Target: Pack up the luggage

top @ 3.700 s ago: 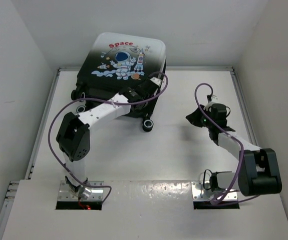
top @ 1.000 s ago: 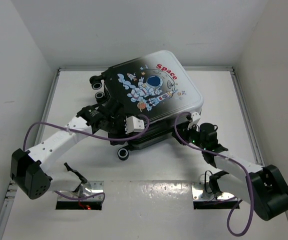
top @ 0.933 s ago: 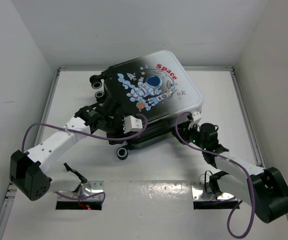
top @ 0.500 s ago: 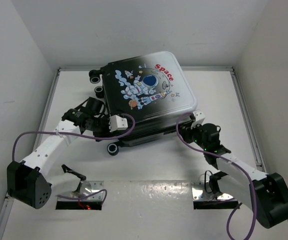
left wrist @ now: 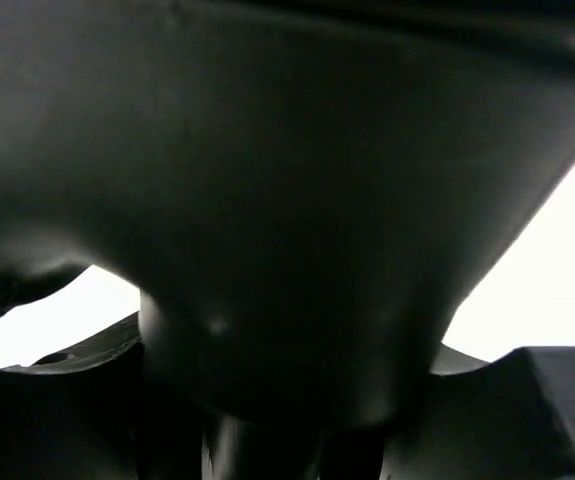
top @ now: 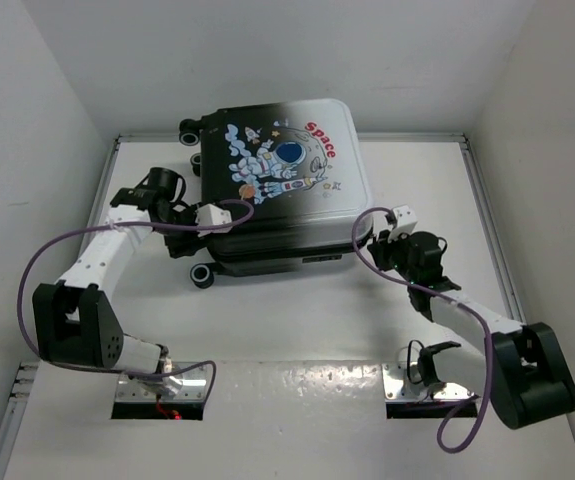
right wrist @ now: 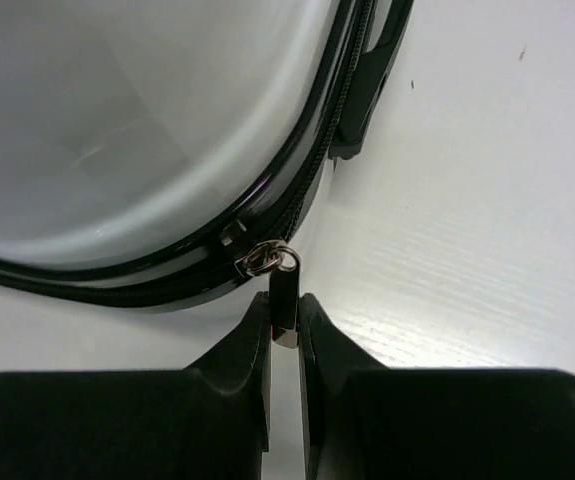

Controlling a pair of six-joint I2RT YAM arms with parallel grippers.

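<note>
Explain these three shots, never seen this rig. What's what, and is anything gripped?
A robot's left arm and right arm are bolted at the near edge of a white table. The wide picture looks down from above and behind them. The other two come from a camera on each wrist. The luggage, an astronaut-print suitcase, lies flat, print up. The right end effector is shut on the zipper pull at its rim. The left end effector is at the wheeled side. Its camera shows only dark shapes up close, so I cannot tell whether it grips anything.
</note>
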